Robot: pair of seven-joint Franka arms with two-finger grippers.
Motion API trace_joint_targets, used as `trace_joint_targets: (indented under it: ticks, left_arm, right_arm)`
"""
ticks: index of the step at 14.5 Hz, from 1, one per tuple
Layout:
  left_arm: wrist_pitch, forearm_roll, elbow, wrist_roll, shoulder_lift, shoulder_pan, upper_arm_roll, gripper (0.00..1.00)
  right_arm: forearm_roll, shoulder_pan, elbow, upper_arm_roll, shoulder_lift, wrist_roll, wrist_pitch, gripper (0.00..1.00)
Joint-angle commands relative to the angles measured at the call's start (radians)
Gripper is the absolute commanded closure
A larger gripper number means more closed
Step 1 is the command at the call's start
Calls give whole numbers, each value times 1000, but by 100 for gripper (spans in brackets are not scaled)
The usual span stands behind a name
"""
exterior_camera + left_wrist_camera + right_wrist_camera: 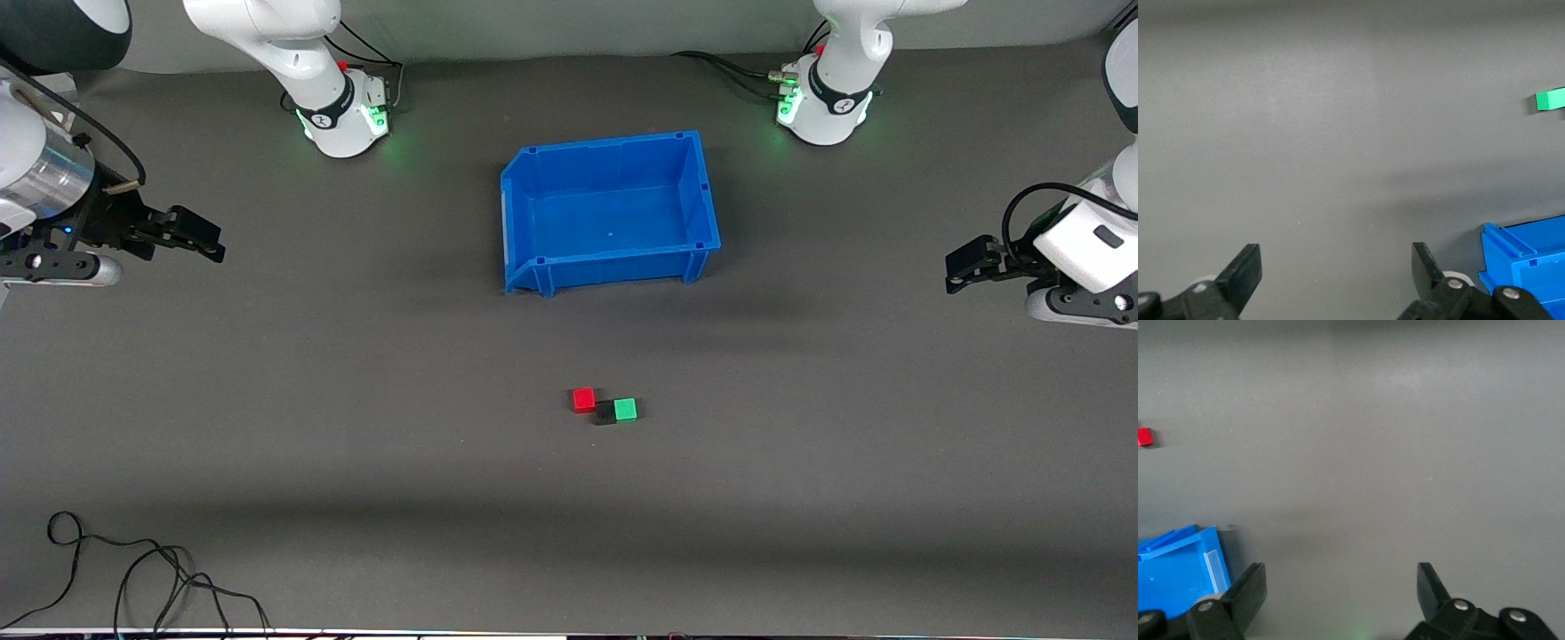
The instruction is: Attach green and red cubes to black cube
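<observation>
Black cube: you have it on the open table, well apart from both grippers, roughly midway between them and nearer the front camera than either; red cube touches it on the side toward the right arm's end, set slightly farther from the camera; green cube touches it on the side toward the left arm's end.

Progress: by your front view both joins look made; little seems left beyond checking the seating.

Axis: the row of three runs along the table from one arm's end to the other, a touch skewed.

Blue bin: empty, between the arms' bases and the cubes.

Left gripper: waiting at its table end; fingers spread wide, holding nothing.

Right gripper: likewise parked; wide open, empty.
</observation>
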Motion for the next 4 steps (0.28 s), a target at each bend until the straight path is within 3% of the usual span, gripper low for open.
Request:
trace_joint_targets:
  ticks: [1, 4]
  left_arm:
    - [-9, 15, -1, 1, -19, -9, 6, 0]
    - [-13, 15, 20, 2, -19, -11, 6, 0]
  right_arm:
    - [-7, -23, -21, 8, -19, -40, 5, 0]
    - [-7, -23, -21, 6, -20, -38, 4, 0]
